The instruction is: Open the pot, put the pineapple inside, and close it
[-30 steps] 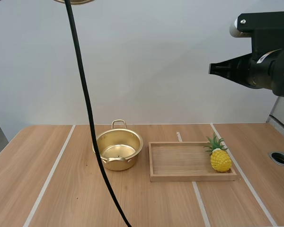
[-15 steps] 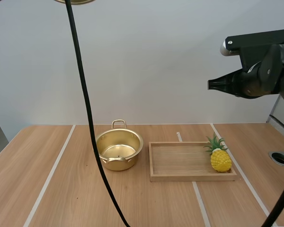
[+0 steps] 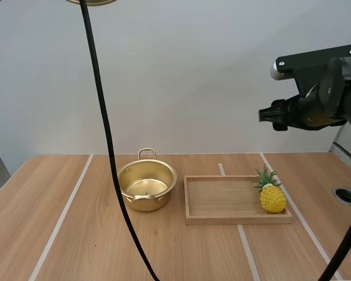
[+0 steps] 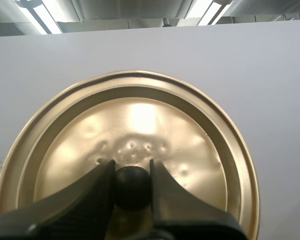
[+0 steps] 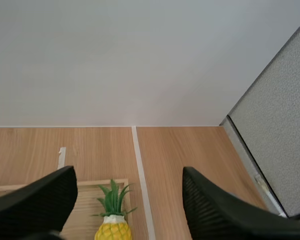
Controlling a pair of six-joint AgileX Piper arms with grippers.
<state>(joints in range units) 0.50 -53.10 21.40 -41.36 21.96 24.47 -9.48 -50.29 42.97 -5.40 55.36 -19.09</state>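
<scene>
The gold pot (image 3: 146,186) stands open on the table, left of the wooden tray (image 3: 222,202). A yellow pineapple (image 3: 272,196) with green leaves stands upright at the tray's right end. My left gripper (image 4: 131,169) is shut on the black knob (image 4: 132,186) of the gold lid (image 4: 190,145), held up in the air; a sliver of the lid (image 3: 92,2) shows high above the table's left. My right gripper (image 3: 264,115) hangs high over the pineapple (image 5: 113,227), open (image 5: 127,175), with nothing between its fingers.
A round hole (image 3: 346,195) sits in the table near its right edge. A grey partition panel (image 5: 280,145) rises along the right side. White stripes run across the wooden tabletop.
My right gripper has gone from shut to open and has dipped lower, tilting towards the tray. The lid, pot and pineapple have not moved.
</scene>
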